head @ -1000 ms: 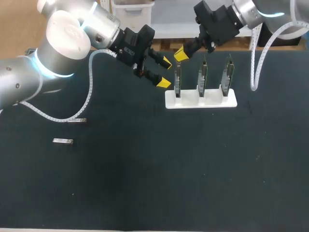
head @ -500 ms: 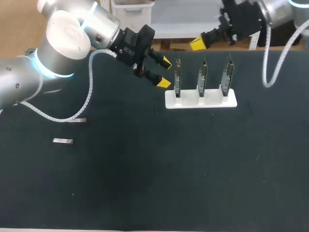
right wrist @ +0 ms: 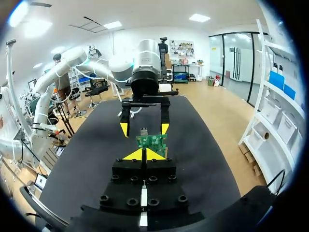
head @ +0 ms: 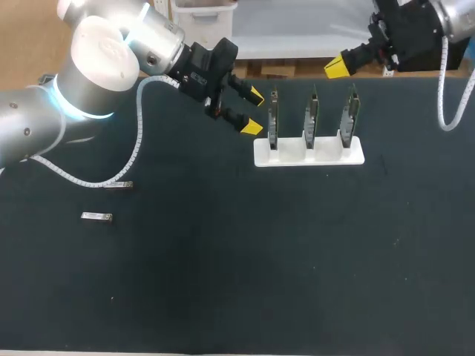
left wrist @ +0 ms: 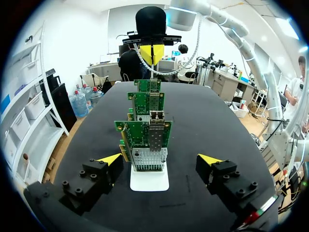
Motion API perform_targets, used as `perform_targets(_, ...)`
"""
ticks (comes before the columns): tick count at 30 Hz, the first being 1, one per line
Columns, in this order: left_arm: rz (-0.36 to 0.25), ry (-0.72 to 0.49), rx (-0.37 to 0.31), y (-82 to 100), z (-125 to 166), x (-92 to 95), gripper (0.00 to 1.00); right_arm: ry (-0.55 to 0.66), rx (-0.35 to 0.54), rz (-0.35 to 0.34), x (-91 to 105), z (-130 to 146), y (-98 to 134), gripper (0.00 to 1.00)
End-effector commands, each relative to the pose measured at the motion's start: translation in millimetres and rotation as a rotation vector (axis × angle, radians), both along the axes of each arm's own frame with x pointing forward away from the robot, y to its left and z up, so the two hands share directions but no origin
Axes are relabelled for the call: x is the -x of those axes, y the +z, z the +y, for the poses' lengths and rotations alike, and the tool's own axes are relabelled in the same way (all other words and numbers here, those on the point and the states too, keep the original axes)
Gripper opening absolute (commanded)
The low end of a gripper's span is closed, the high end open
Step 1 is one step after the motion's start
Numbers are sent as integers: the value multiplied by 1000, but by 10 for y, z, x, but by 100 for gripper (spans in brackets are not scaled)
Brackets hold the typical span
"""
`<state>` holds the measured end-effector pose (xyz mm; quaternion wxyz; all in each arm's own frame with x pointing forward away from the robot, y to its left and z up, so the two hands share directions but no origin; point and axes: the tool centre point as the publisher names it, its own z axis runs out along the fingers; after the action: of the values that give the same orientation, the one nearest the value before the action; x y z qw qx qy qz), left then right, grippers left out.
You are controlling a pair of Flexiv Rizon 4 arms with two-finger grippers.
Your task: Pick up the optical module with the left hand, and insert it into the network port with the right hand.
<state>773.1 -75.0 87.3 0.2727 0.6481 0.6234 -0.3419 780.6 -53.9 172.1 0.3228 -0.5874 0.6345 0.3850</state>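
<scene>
optical module (head: 119,185) flat on table (head: 223,282), middle left; second optical module (head: 96,216) just below it; neither held | network port (left wrist: 156,137) on first of three upright cards (head: 312,119) in white holder (head: 289,153), upper centre | left gripper (head: 254,111) wide open, empty, just left of cards | right gripper (head: 338,67) upper right, tips pressed together, gripping nothing

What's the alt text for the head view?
Three circuit boards stand upright in a white stand on a dark table. The left gripper is open beside the leftmost board; the right gripper hangs at the far edge. Two small modules lie far left.
</scene>
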Motion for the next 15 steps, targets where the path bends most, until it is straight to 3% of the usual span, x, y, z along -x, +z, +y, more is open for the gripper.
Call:
perform_targets(1, 3, -4, -3, 2, -4, -24, 100, 7, -8, 10, 24, -37, -33, 0)
perform_targets(15, 3, -4, -3, 2, -4, -24, 100, 55, 22, 27, 36, -52, -140, 0)
